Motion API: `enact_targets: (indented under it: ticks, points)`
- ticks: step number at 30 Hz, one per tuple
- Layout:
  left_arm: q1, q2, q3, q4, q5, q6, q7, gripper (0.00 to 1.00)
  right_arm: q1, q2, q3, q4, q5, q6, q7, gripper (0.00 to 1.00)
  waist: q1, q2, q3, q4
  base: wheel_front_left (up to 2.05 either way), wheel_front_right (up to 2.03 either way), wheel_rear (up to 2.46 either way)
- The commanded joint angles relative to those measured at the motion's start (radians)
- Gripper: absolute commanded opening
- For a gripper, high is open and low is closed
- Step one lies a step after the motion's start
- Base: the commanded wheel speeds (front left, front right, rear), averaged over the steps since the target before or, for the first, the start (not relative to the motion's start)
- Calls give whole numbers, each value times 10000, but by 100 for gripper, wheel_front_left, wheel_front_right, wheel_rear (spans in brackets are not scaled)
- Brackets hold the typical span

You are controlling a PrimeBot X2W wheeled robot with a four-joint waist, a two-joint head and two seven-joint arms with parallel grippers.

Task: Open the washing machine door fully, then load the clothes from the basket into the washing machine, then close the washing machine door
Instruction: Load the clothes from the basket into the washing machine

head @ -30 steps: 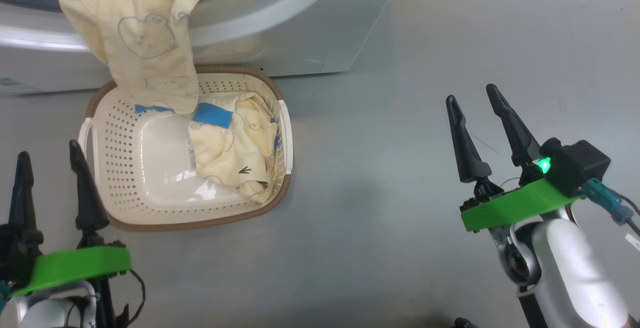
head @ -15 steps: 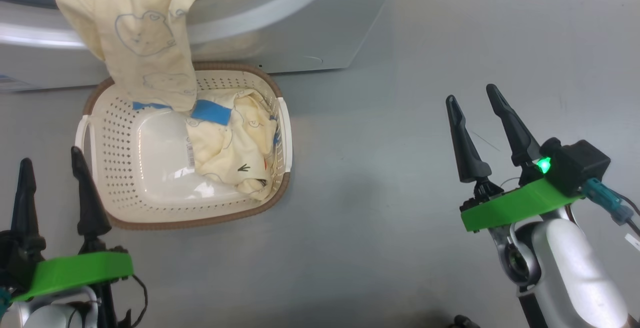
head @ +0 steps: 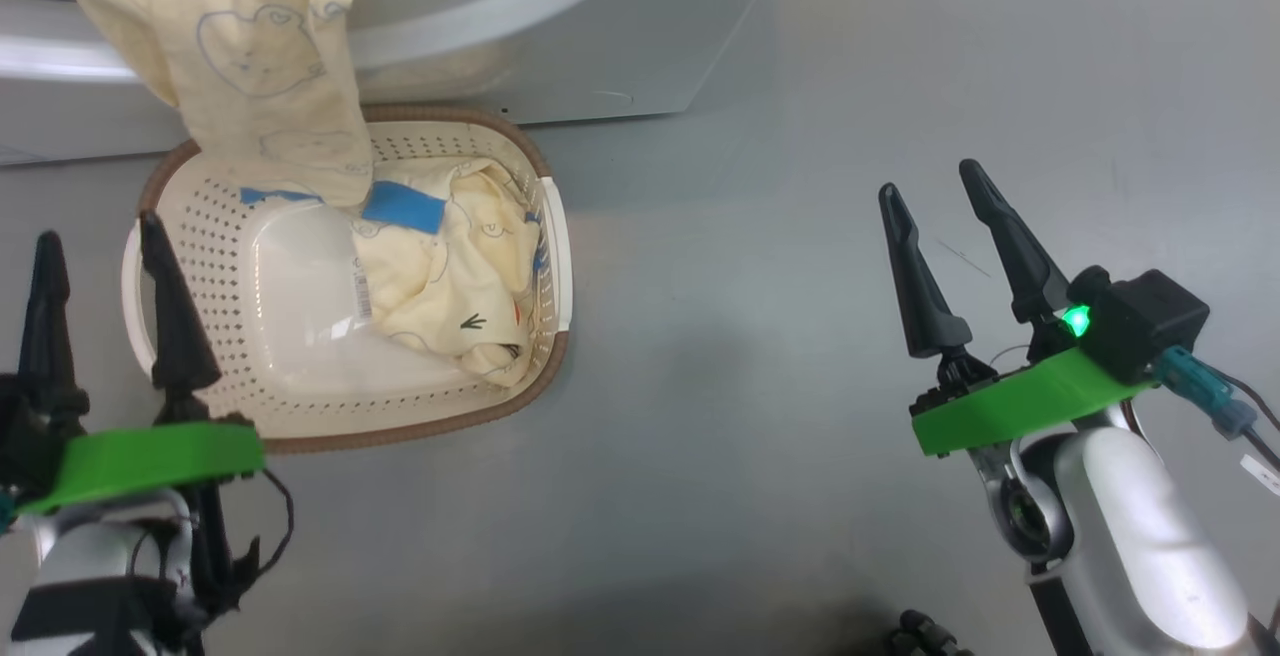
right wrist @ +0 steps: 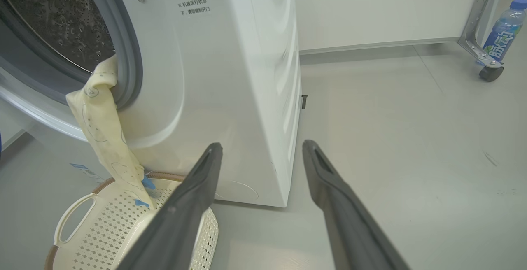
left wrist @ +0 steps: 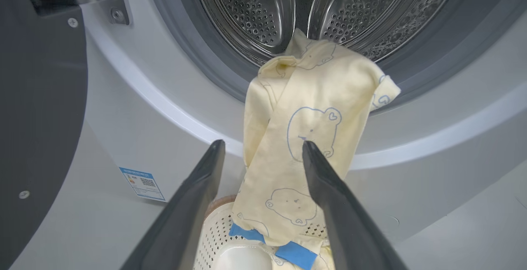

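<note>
a smooth grey floor carries everything. nearest, both arms are held low over it with fingers pointing ahead. the left claw hangs by the basket's left handle. the right claw is well apart, over bare floor. each claw has its two fingers spread, with nothing between them. the basket stands on the floor at the foot of the washing machine, with clothes bunched in its right half. one garment drapes from the drum's lip down into the basket. the washing machine door stands swung open. at the floor's far edge, by a white wall, a bottle stands near a castored metal frame.
</note>
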Motion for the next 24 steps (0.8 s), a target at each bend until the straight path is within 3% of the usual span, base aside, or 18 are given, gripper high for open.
enact_targets:
  ticks: [1,9,24]
  points:
    - [-465,299,266,-79,29,-55,28,100,-159,-83,225,-258,105,-27,-67,100,-1,-1,47,-72,0,0,0]
    - [-1700,438,154,1368,-229,-585,5,100,-331,-55,343,-142,188,-27,-67,100,-1,-1,276,-430,0,0,0]
    - [-3367,352,164,3828,-284,-1186,-74,100,-357,-81,196,-306,68,-27,-67,100,-1,-1,1334,-728,0,0,0]
